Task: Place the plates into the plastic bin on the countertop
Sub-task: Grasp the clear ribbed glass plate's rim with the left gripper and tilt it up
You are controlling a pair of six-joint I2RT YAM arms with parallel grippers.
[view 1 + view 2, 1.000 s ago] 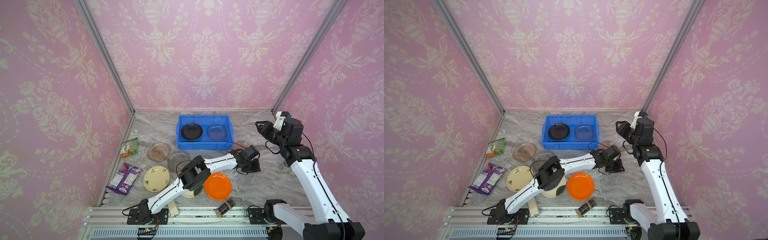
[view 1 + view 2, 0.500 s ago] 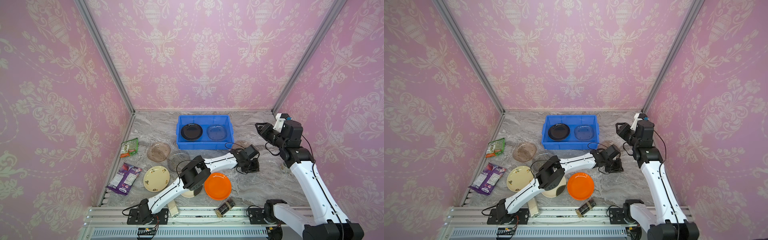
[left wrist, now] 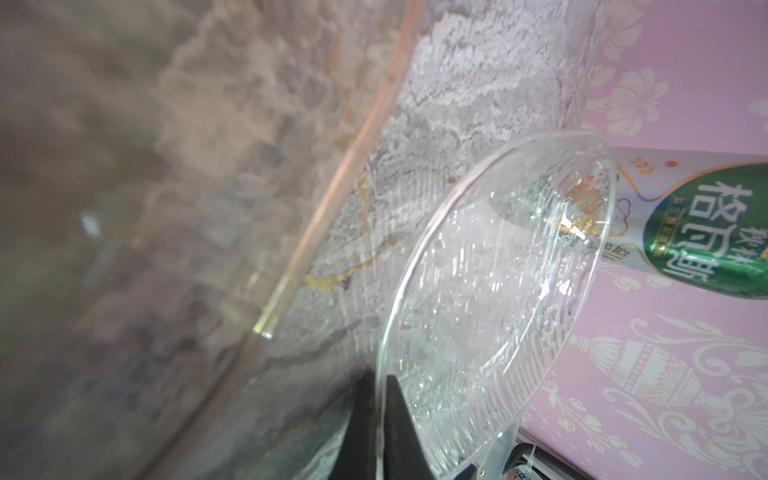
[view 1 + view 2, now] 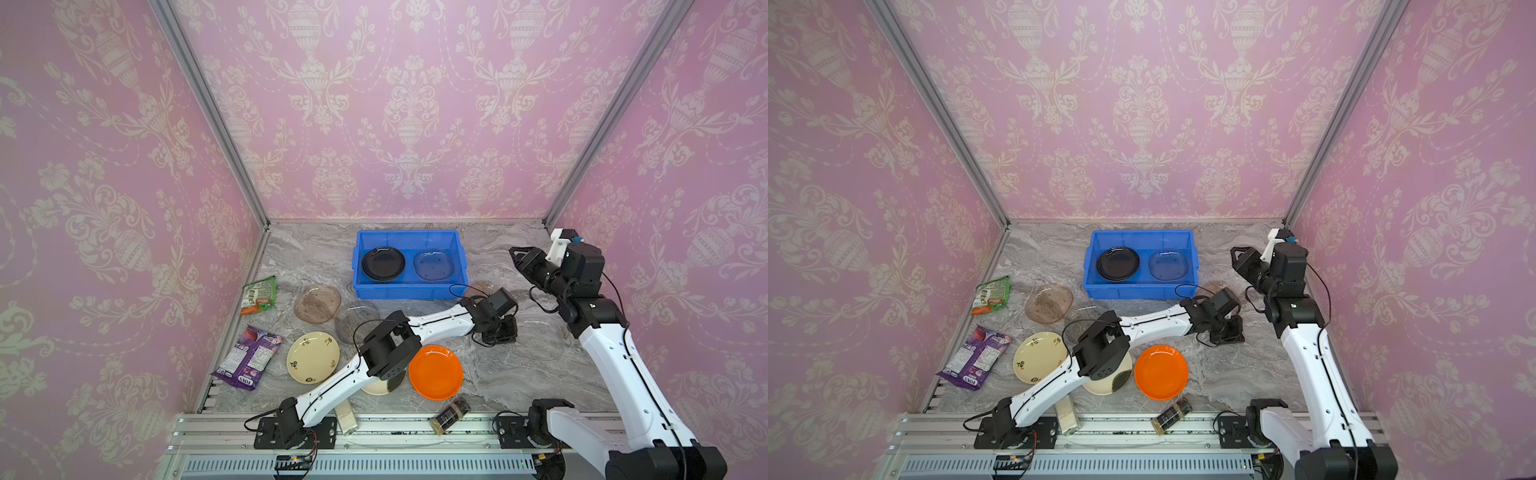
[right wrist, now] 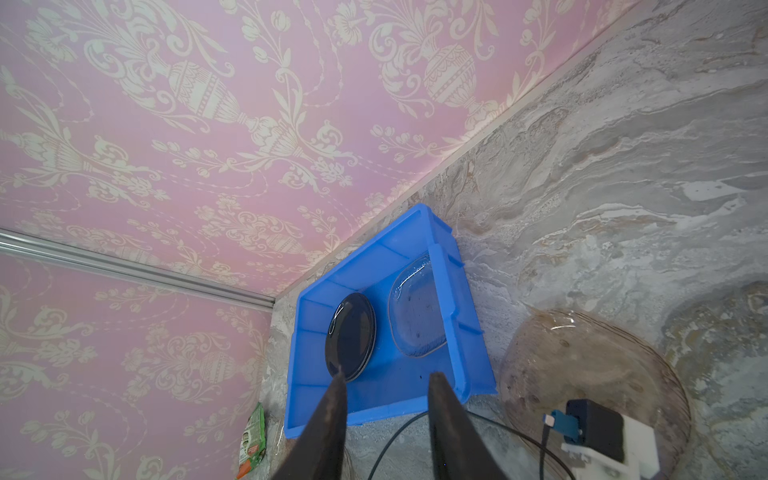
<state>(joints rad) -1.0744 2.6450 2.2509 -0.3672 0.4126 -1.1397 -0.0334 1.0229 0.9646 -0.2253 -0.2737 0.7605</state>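
My left end effector (image 3: 379,386) is pinched shut on the rim of the clear glass plate (image 3: 498,299), seen against the counter (image 4: 490,374) rt-front of the blue bin (image 4: 407,291); can't tell if it's lifted. Next I'd lift w/o slip if it isn't up yet, then carry over the bin. Right end effector (image 5: 384,378) part-open, empty.

Two plates (image 4: 383,263) lie side by side in the bin (image 4: 409,292).

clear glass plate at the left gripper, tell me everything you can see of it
The clear glass plate is round, colourless and see-through, with fine ribbed lines across its floor and a thin upturned rim. The left gripper is shut on its near rim, a dark finger on each face. The marble countertop shows through it; whether it is lifted cannot be told. A green-labelled can shows past its far edge.
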